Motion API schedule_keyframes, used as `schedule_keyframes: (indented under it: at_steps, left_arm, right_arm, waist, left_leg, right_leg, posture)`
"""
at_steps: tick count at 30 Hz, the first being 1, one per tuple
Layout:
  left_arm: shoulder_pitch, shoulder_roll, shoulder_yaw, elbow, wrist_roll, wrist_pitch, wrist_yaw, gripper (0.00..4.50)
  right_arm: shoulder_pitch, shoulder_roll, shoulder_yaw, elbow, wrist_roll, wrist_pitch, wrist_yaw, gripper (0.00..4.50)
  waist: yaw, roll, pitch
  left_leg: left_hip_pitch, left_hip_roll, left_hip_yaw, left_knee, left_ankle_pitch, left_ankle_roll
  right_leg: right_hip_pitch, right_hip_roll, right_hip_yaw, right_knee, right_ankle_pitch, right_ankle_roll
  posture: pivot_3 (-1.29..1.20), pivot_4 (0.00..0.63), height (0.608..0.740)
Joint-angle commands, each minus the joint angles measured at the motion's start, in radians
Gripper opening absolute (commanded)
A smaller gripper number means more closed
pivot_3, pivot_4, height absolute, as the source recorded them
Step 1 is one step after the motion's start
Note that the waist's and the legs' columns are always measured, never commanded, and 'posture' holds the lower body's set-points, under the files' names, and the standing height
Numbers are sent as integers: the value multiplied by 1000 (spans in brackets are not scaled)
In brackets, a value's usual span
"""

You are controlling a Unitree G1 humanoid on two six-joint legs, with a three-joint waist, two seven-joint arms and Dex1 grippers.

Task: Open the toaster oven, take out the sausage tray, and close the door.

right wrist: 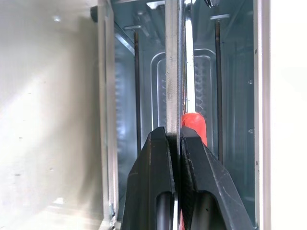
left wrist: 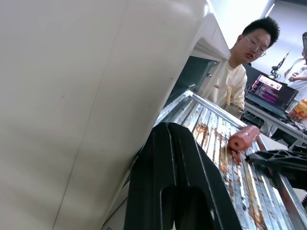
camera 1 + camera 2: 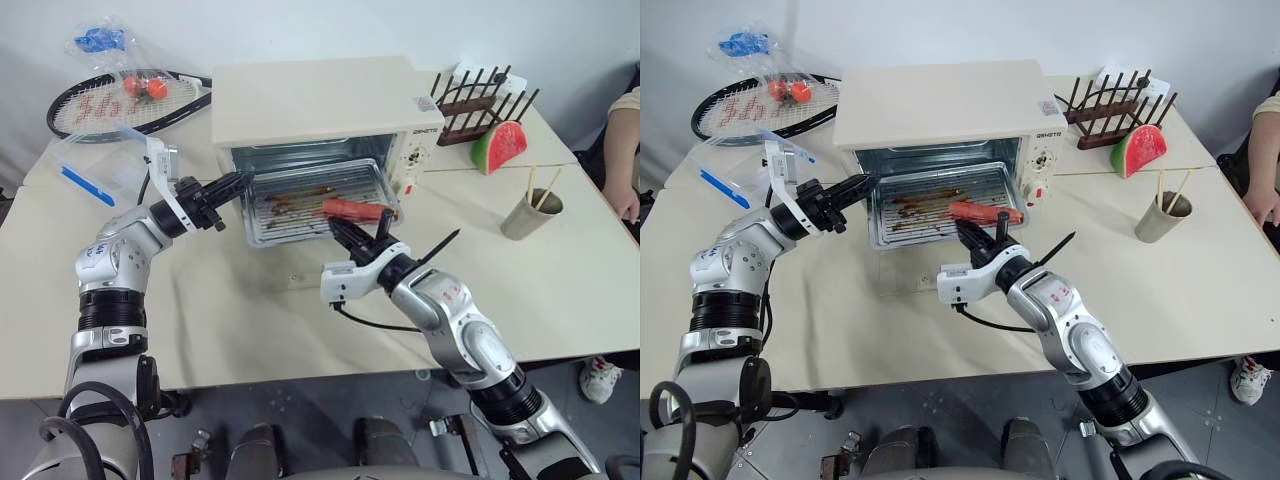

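Observation:
The cream toaster oven (image 3: 320,100) stands open at the middle of the table. Its door (image 3: 290,268) lies folded down in front and is hard to make out. Partly out of the opening juts the silver sausage tray (image 3: 300,195), with the red-orange sausage (image 3: 355,209) near its front right corner. My right gripper (image 3: 342,230) is shut on the tray's front rim beside the sausage; the right wrist view shows its fingers (image 1: 158,158) clamped on the rim edge-on. My left gripper (image 3: 240,183) is shut, its tip at the tray's left edge toward the back next to the oven's side wall (image 2: 96,96).
A racket (image 3: 120,105), a bag with tomatoes and a clear box with blue clips (image 3: 100,165) lie at the far left. A dish rack (image 3: 480,100), a watermelon slice (image 3: 498,146) and a cup with chopsticks (image 3: 530,213) stand right. A person's arm (image 3: 625,150) is at the right edge.

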State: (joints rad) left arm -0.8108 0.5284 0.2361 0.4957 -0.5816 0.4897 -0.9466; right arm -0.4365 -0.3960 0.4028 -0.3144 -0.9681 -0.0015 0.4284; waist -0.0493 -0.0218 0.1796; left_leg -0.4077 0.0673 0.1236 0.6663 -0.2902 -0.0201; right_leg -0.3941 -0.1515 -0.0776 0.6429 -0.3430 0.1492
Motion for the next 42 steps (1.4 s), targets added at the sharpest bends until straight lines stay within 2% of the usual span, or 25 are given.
schedule_keyframes:
  at_steps: [1, 9, 16, 19, 25, 28, 30, 34, 42]
  left_arm:
    - [-18, 17, 21, -11, -4, 8, -2, 19]
    - [55, 65, 13, -128, -35, 130, -37, 19]
    - [190, 164, 121, -285, -173, 379, -5, 2024]
    - [260, 242, 170, -330, -271, 613, 6, 2861]
    - [274, 210, 301, -346, -403, 878, 180, 4484]
    - [239, 173, 369, -320, -460, 1064, 274, 4484]
    - [214, 139, 399, -273, -537, 1117, 351, 4484]
    - [209, 58, 412, -231, -721, 1125, 518, 4484]
    - [231, -86, 414, -246, -983, 1077, 826, 4484]
  right_arm:
    - [34, -27, -36, -121, 35, -27, 27, 0]
    - [65, -77, -75, -162, 80, -56, 63, 0]
    - [64, -104, -105, -157, 95, -77, 64, 0]
    - [65, -109, -108, -155, 101, -91, 64, 0]
    - [65, -115, -115, -151, 116, -118, 66, 0]
    - [68, -119, -119, -153, 125, -133, 70, 0]
    - [70, -124, -119, -154, 128, -141, 71, 0]
    - [73, -125, -121, -159, 127, -148, 71, 0]
    - [79, -121, -121, -163, 124, -153, 71, 0]
  waist:
    - [2, 0, 0]
    - [7, 0, 0]
    - [12, 0, 0]
    - [15, -1, 0]
    - [24, -1, 0]
    - [23, -2, 0]
    - [22, -2, 0]
    - [21, -2, 0]
    - [22, -2, 0]
  left_leg:
    - [0, 0, 0, 0, 0, 0]
    - [0, 0, 0, 0, 0, 0]
    - [0, 0, -1, 0, 0, 0]
    - [0, 0, -1, 0, 0, 0]
    - [1, 0, -2, 1, 0, 0]
    - [1, 0, -3, 2, 0, 0]
    - [1, 0, -3, 1, 0, 0]
    - [1, 0, -3, 1, 0, 0]
    - [2, 0, -3, 1, 0, 0]
  right_leg:
    - [0, 0, 0, 0, 0, 0]
    - [0, 0, 0, 0, 0, 0]
    - [0, 0, 0, 0, 0, 0]
    - [1, 0, 0, 0, 0, 0]
    - [2, 0, 1, 0, 0, 0]
    - [2, 0, 1, 0, 0, 0]
    - [2, 0, 1, 1, 0, 0]
    - [2, 0, 1, 1, 0, 0]
    - [2, 0, 2, 1, 0, 0]
  posture:
    - [0, 150, 740]
    - [0, 150, 740]
    - [0, 150, 740]
    - [0, 150, 740]
    - [0, 150, 740]
    - [0, 150, 740]
    - [0, 150, 740]
    - [0, 150, 740]
    - [0, 150, 740]
